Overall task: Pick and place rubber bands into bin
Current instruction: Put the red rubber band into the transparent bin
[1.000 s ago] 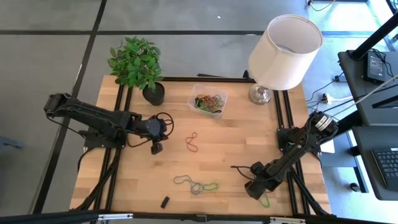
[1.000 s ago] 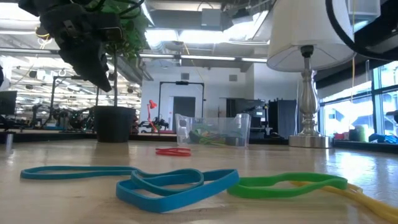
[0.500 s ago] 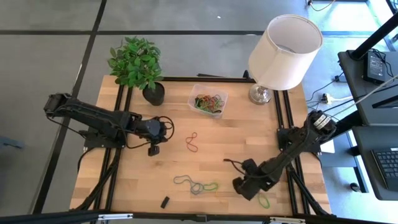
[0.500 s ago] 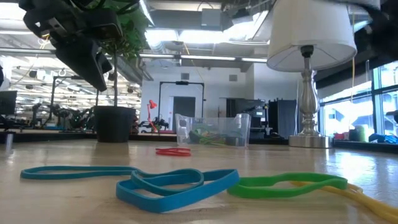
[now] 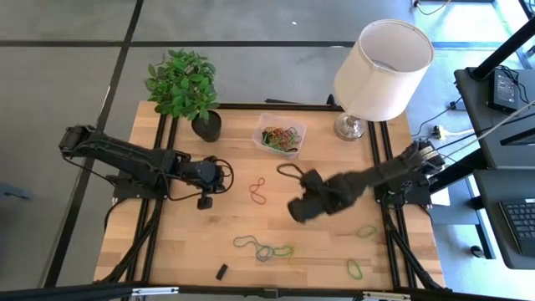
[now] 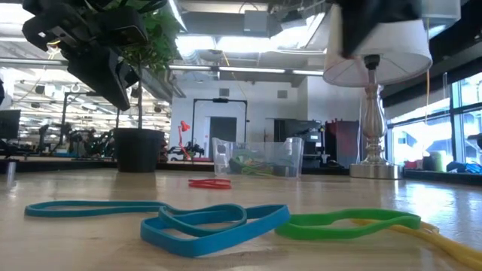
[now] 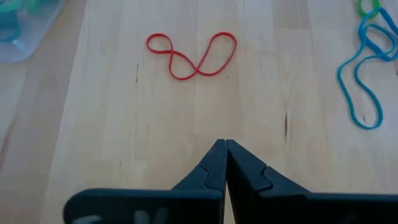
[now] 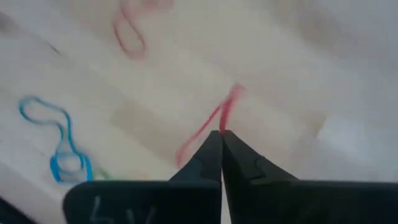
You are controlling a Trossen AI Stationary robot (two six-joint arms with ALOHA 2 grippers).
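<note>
High view: the right gripper (image 5: 299, 208) sits at the centre of the frame, over bare wood, below and a little right of the bin (image 5: 281, 135). Its wrist view shows the jaws pressed together on a thin red rubber band (image 8: 211, 127) that dangles from the tips. The step in hand looks like the carry to the bin, and doing it well probably means keeping the pinch firm, travelling high enough that the hanging loop clears the bin's wall, and opening only once the tips are squarely over the inside, since such a light loop may cling to a finger.

The left gripper (image 5: 206, 201) waits left of centre, jaws closed on nothing.

The bin is a small clear tray in the upper middle, already holding a tangle of coloured bands. Loose ones remain: a red figure-eight (image 5: 258, 191) at centre, blue and green loops (image 5: 264, 248) lower down, and green ones (image 5: 361, 249) at lower right.
</note>
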